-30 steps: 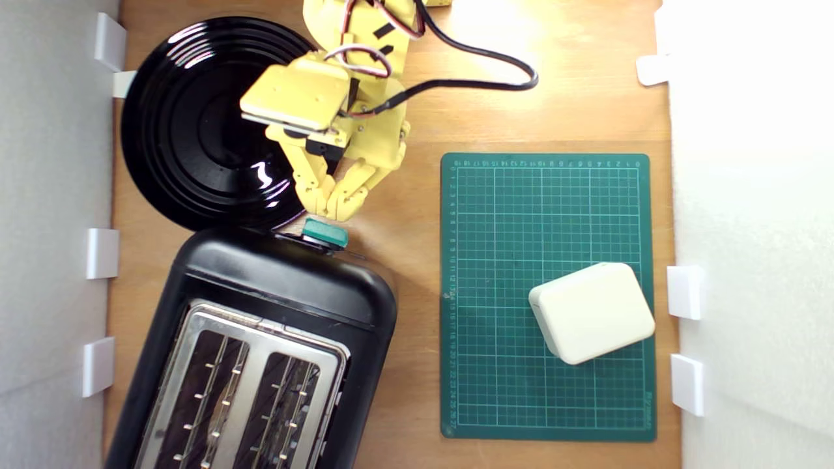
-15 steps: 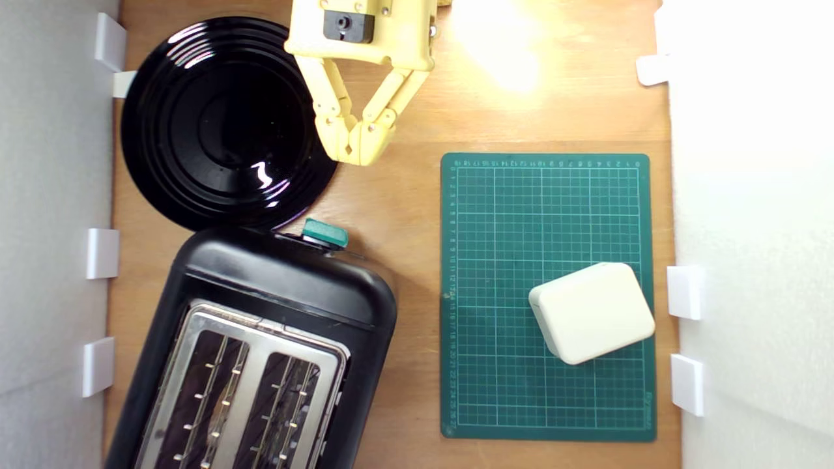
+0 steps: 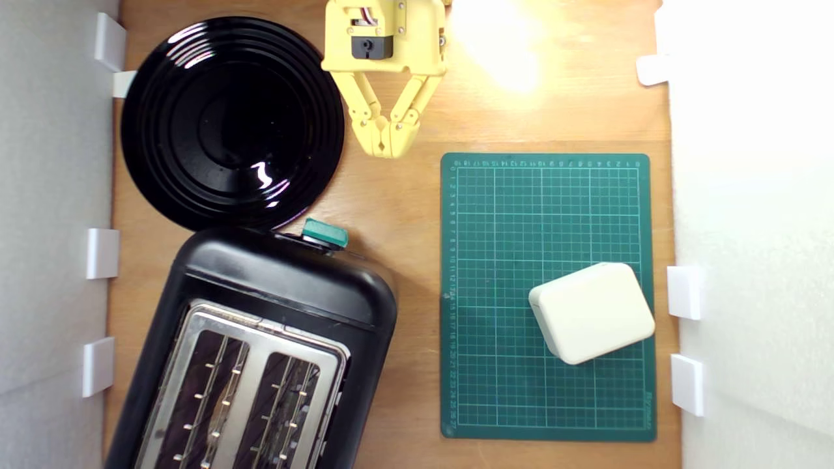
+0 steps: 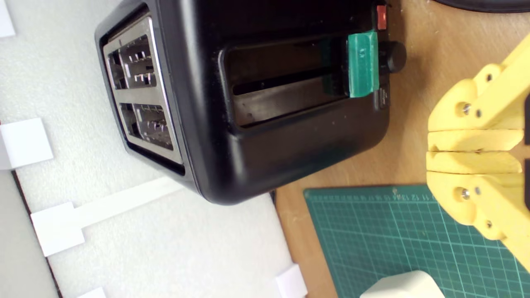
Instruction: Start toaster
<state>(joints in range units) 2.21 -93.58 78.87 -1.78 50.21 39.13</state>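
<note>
Toaster [image 3: 260,339] sits just below the black plate [image 3: 231,120]; its teal lever [image 4: 363,65] looks pressed to the slot's end. Gripper [image 3: 389,144], fingertips pressed together and empty, hangs apart from it.

Glossy black plastic toaster [image 3: 287,280], brushed silver metal top; glossy ribbed plate [image 3: 228,120]; matt green cutting mat [image 3: 547,215]; smooth wooden table [image 3: 417,215].

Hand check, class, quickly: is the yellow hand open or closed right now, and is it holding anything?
Hand: closed, fingertips pressed together, holding nothing; it is apart from the toaster and its green lever.
</note>
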